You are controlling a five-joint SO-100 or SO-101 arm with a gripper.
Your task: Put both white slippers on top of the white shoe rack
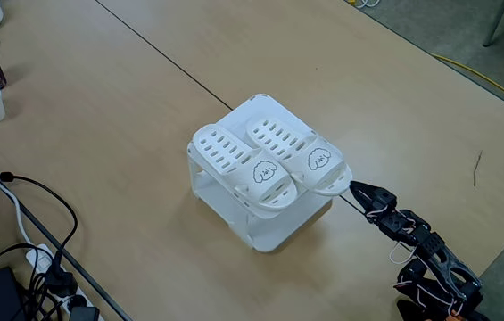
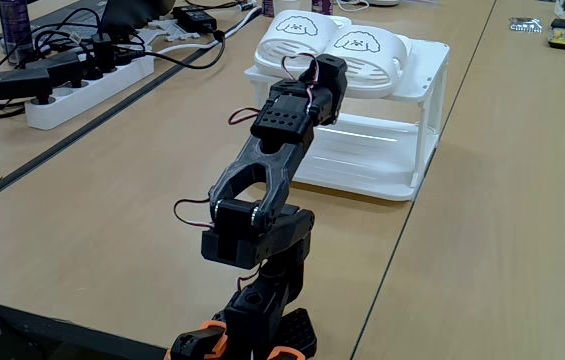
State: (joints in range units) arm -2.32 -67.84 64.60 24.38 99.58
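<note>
1. The black robot arm [image 2: 267,190] is seen up front, its tool [image 1: 356,187] pretty much pinched together, just beside the rack.
2. Both white holey rubber slippers [image 1: 234,160] [image 1: 296,147] are parked side by side on the boxy white plastic two-tier shoe rack [image 1: 274,227], on the tan table [image 1: 100,116].

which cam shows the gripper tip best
The fixed view from above the table: the gripper shows in profile, its tip at the right slipper on the shoe rack. In the fixed view from behind the arm, the wrist hides the tip.
</note>
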